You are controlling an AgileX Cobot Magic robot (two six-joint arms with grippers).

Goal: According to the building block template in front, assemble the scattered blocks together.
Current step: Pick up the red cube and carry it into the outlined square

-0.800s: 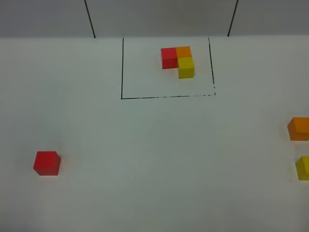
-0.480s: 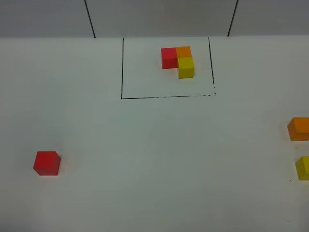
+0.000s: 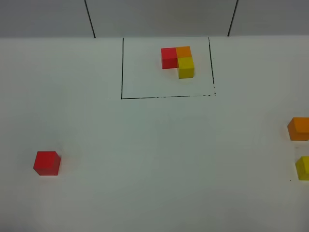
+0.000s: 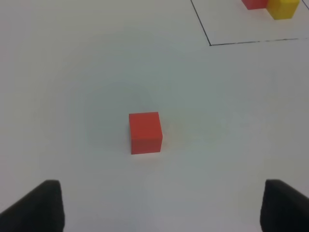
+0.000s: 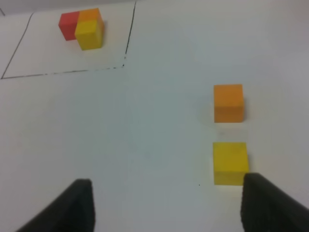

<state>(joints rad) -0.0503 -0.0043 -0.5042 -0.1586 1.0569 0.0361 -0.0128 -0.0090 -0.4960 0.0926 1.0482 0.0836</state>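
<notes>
The building block template [image 3: 177,61] is an L of red, orange and yellow cubes inside a thin black rectangle at the back middle. A loose red cube [image 3: 47,163] lies at the front left. A loose orange cube [image 3: 299,128] and a loose yellow cube [image 3: 303,167] lie at the right edge, apart from each other. My left gripper [image 4: 161,193] is open and empty, a little short of the red cube [image 4: 145,132]. My right gripper [image 5: 166,188] is open and empty; the yellow cube [image 5: 230,163] lies close to one finger [image 5: 270,205], the orange cube [image 5: 229,102] beyond it. Neither arm shows in the high view.
The white table [image 3: 159,159] ends at a grey back wall [image 3: 159,17] with two dark vertical lines. The black frame line [image 3: 164,97] runs across just in front of the template. The template also shows in the right wrist view [image 5: 82,28].
</notes>
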